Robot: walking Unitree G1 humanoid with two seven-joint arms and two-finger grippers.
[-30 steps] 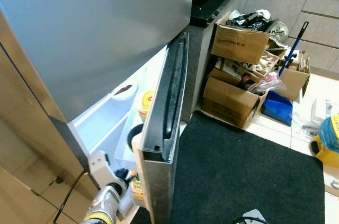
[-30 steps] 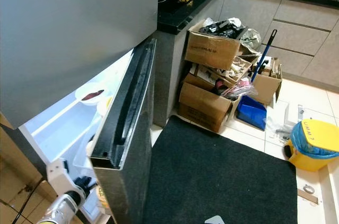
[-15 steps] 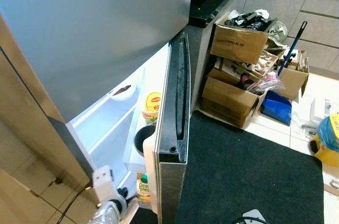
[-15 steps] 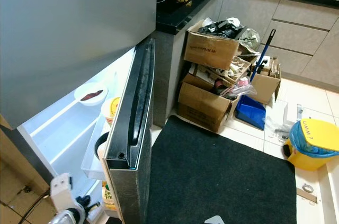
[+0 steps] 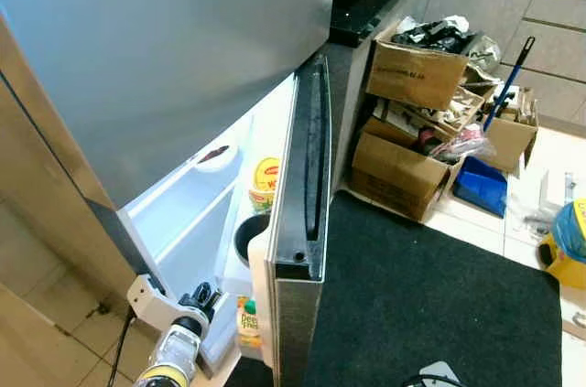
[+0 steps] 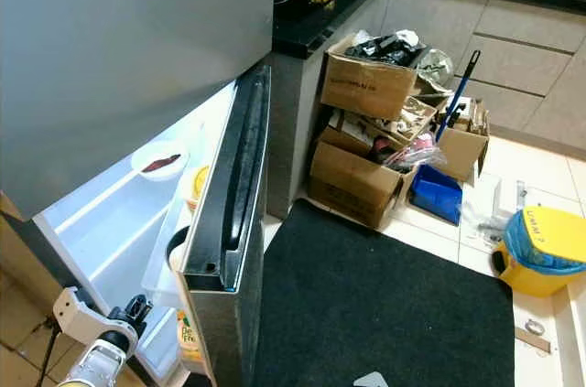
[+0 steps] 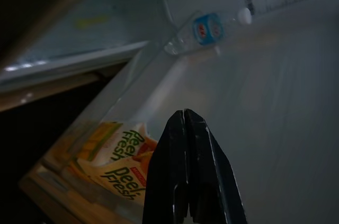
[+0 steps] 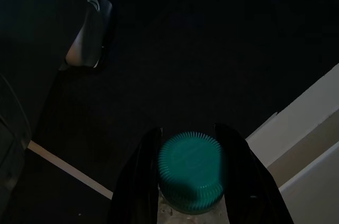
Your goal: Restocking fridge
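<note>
Fridge door (image 5: 302, 213) swung open, lit interior (image 5: 183, 209) to its left, with a plate (image 5: 215, 156) on the shelf and a yellow-lidded tub (image 5: 265, 177) in the door rack.

Left gripper (image 5: 203, 296) low at the fridge opening, beside the door's inner face. Fingers (image 7: 186, 171) pressed together, nothing between them. Ahead of the tips, in the left wrist view: juice cartons (image 7: 119, 155) in the bottom door bin, and further on a clear water bottle (image 7: 204, 30) lying tilted against the inner wall, white cap end away from the cartons.

Right gripper (image 8: 193, 181) down in the shade, away from the fridge. Fingers clamped either side of a bottle (image 8: 192, 173) with a green ribbed cap; cap facing the wrist camera, so long axis running roughly along the fingers, base pointing away. Dark mat below it.

Likely step: bringing that bottle to the door rack. Bottle sits with the right arm, while the opening lies to the robot's left, past the door's edge; left arm nearer the shelves but empty. Probably needs the right arm carried round the door, bottle kept upright for a bin.
</note>
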